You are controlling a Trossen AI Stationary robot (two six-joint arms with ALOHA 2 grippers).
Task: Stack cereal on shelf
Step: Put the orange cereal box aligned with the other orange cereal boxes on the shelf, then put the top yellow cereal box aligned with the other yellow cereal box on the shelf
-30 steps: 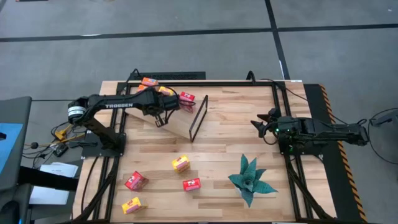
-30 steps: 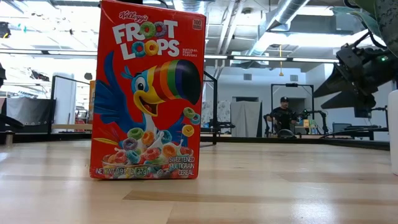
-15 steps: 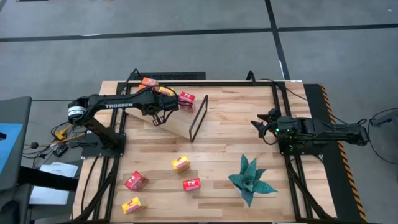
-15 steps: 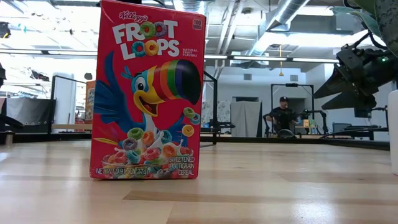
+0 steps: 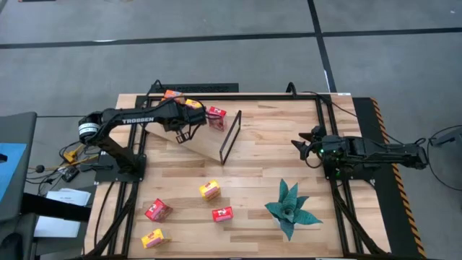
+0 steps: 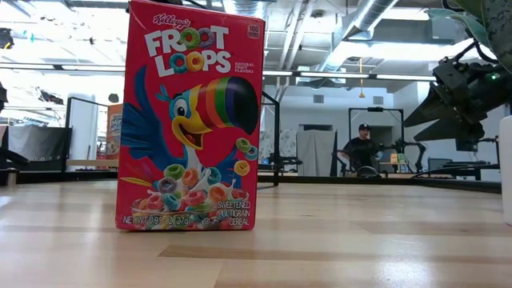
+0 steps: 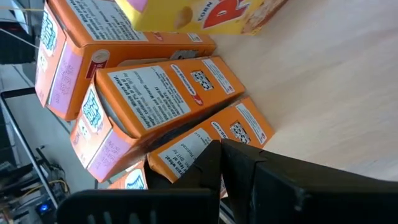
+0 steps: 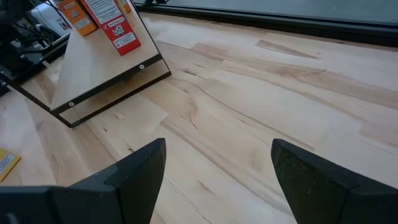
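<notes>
Cereal boxes gathered on the shelf (image 5: 206,137), left gripper (image 5: 189,127) among them
High view: four more boxes loose on the table (image 5: 267,173). Left wrist view: fingers shut, gripping nothing, beside orange boxes (image 7: 155,99). Right wrist view: right gripper (image 8: 217,168) wide open, empty

2 dark, six-joint robot arms stand at opposite edges of a slatted wooden counter (image 5: 260,166). The left arm (image 5: 130,124) is matte black, with white "TROSSEN" lettering along its long link and a silver-and-black ringed joint at its shoulder, fixed to a black base near the counter's left edge. The right arm (image 5: 368,153) is likewise black, a small green light glowing beside its wrist, with dark cabling trailing off past the counter's right edge. Each end effector ends in 2 black, flat-faced angular fingers: left end effector (image 7: 221,163), right end effector (image 8: 217,168).
</notes>
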